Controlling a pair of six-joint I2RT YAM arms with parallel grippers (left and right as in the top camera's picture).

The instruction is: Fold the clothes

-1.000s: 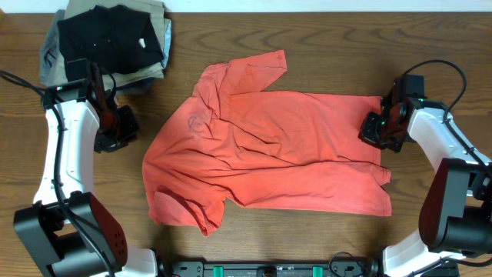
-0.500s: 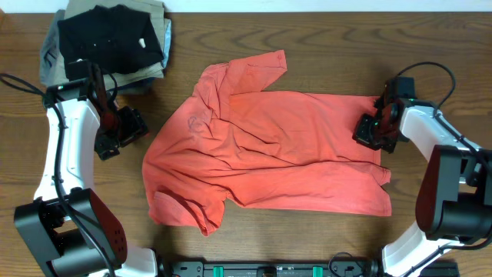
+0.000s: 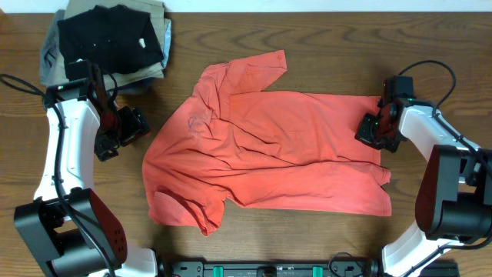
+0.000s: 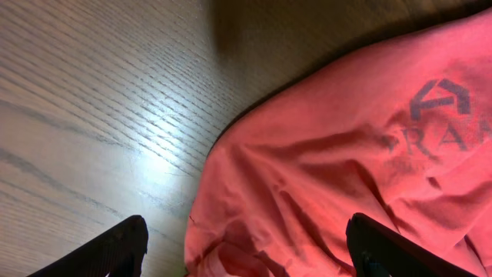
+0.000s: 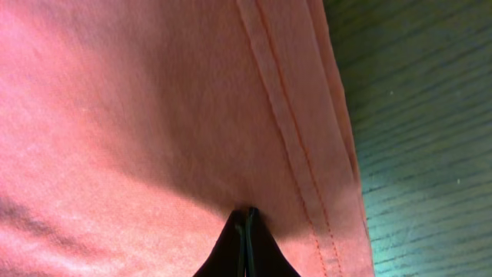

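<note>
1. Brown wood-grain table (image 3: 307, 46) fills the overhead view and carries everything else.
2. Front and centre is the coral-red short-sleeved cotton T-shirt (image 3: 269, 146), lying open but rumpled in the middle of the table between the two arms. One sleeve points to the far edge, and a bunched corner is tucked up at the near left. Up close on the left wrist view, the cloth (image 4: 346, 154) shows block lettering (image 4: 438, 100) as darker shapes on the red.
3. Two white arms frame it. The left arm (image 3: 65, 146) runs up the left side and the right arm (image 3: 442, 138) curves in from the right.
4. Far left corner: a pile of folded garments, with a black folded shirt with a small white logo (image 3: 108, 38) on top and grey and khaki folded pieces (image 3: 157, 65) peeking out beneath. It sits well apart from the red shirt.
5. Left gripper (image 3: 127, 131) sits just beside the shirt's left edge, and its fingers are spread wide with nothing between them. From its own camera (image 4: 246, 250), one fingertip (image 4: 115, 246) is over bare wood and the other is over red cloth.
6. Right gripper (image 3: 377, 131) is at the shirt's right edge. Its own camera (image 5: 246, 238) shows the fingertips pressed together right at the fabric (image 5: 154, 92), just beside the stitched hem (image 5: 300, 154). I cannot tell whether any cloth is pinched between them.
</note>
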